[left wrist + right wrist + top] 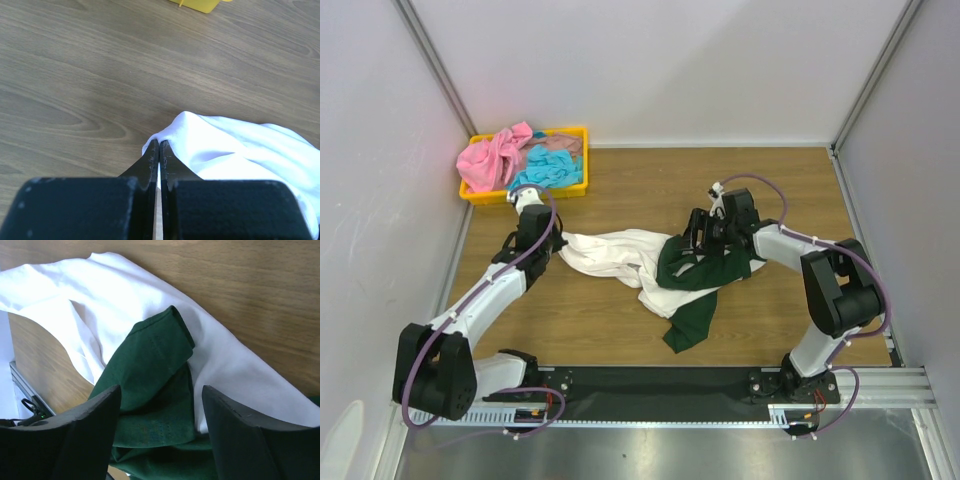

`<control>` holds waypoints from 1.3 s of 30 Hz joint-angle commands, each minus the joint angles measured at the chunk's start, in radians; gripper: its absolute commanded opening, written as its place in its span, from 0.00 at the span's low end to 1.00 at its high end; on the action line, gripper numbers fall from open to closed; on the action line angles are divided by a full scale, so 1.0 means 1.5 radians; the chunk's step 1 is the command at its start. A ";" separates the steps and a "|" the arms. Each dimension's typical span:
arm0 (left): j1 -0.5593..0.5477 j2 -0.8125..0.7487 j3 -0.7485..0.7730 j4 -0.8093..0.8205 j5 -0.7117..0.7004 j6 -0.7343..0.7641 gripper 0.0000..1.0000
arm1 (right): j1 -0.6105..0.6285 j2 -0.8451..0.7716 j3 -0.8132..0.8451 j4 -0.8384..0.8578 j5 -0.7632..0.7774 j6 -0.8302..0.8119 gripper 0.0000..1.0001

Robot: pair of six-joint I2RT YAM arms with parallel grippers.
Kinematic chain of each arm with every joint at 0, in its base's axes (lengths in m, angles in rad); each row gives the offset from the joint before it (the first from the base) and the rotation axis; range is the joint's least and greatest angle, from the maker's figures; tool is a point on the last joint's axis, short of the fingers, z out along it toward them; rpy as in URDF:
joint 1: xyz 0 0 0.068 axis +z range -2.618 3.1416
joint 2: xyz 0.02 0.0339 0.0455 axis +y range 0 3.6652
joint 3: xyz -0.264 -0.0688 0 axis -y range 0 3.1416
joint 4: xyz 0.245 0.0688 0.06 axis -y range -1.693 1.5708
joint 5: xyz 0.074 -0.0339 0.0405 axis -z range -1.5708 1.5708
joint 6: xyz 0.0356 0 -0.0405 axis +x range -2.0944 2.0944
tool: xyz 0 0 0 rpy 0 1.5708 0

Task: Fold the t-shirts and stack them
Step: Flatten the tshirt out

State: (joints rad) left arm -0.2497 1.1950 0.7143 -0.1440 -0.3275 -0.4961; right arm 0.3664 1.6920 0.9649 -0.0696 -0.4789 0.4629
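While the left gripper (159, 149) pinches the white t-shirt (235, 150), the spread right gripper (161, 390) should seize its green sleeve (150, 355) squarely.

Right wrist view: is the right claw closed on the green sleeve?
No: the right claw stands wide open, its fingers either side of the green sleeve, not pinching it.

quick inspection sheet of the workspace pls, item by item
surface: wooden table, wood grain, flat
job's things: white and green t-shirt crumpled and unfolded mid-table; pink t-shirt and turquoise t-shirt heaped in the yellow tray, far left
clutter: nothing seen
grippers: left gripper shut on the white cloth's edge; right gripper open over a green sleeve
cables: purple cables along both arms
surroundings: white walls; metal rail at near edge
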 commanded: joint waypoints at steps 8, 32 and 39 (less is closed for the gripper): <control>0.006 -0.021 -0.004 0.022 0.008 0.005 0.00 | 0.029 -0.023 0.017 -0.018 0.019 0.029 0.22; 0.006 -0.083 -0.028 0.022 -0.033 0.002 0.00 | 0.063 0.036 0.353 -0.047 0.126 -0.098 0.00; 0.008 -0.115 -0.025 0.016 -0.069 0.001 0.00 | 0.012 -0.015 0.358 -0.068 0.219 -0.165 0.00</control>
State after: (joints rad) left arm -0.2481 1.0561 0.6727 -0.1368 -0.3882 -0.4957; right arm 0.4095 1.7428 1.4559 -0.1646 -0.2417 0.2901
